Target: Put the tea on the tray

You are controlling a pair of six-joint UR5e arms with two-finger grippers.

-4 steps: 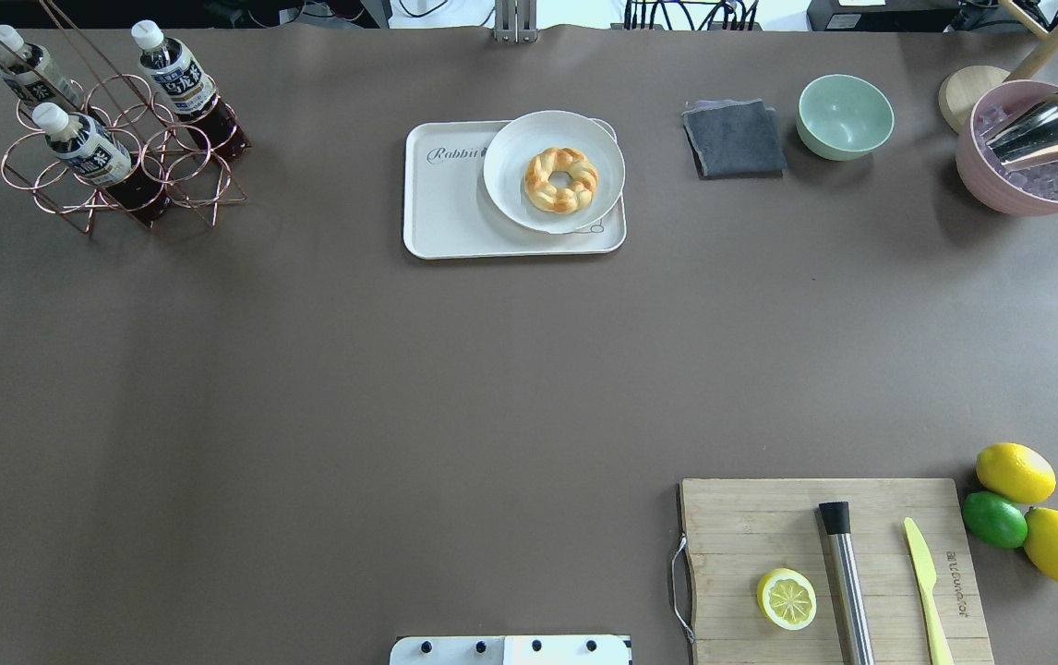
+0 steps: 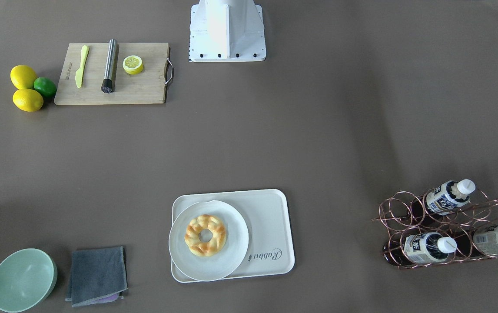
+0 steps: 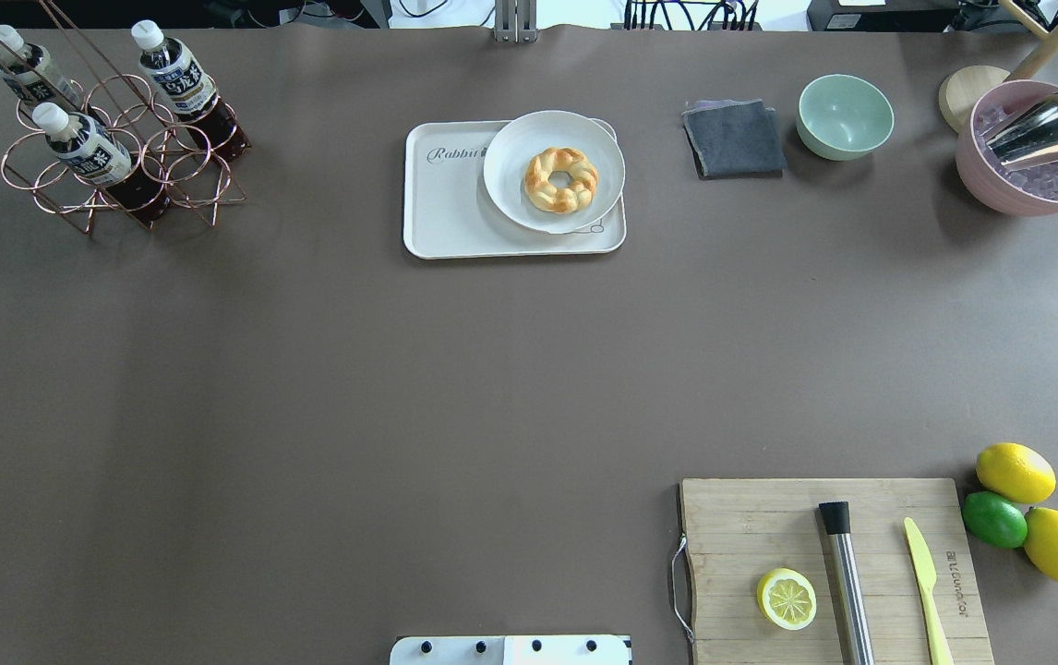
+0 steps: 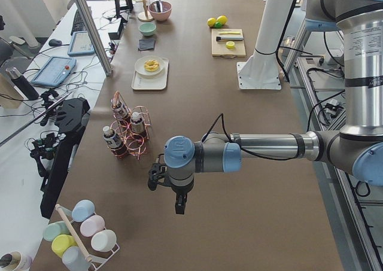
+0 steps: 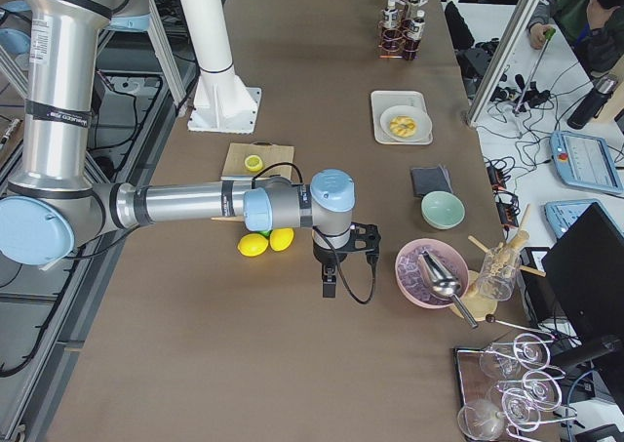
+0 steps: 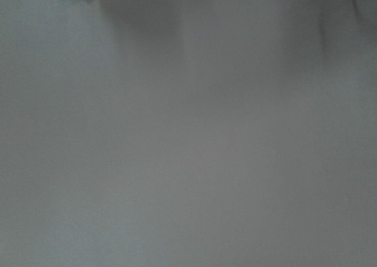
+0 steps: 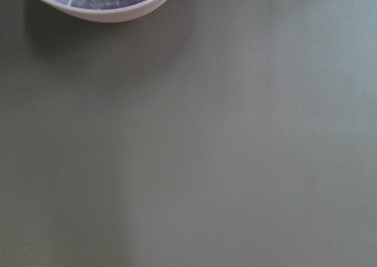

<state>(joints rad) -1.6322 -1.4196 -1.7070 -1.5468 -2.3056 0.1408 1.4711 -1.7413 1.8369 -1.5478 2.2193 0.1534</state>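
Far over on the table's left, the tea (image 3: 183, 88) leans in a copper wire rack (image 3: 180, 164), well apart from the tray (image 3: 446, 208). It looks like smooth, light, rigid plastic, so I would grip its labelled middle. I cannot tell how wide the left gripper (image 4: 179, 206) or the right gripper (image 5: 330, 286) is open.

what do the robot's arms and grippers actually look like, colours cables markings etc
Both arms share one build: round silver tubes joined by grey housings with light-blue end caps. The left arm has a black band on its forearm and a thin black cable running to the wrist. The right arm has a black cable looping below its wrist. The left gripper and right gripper are small and black.
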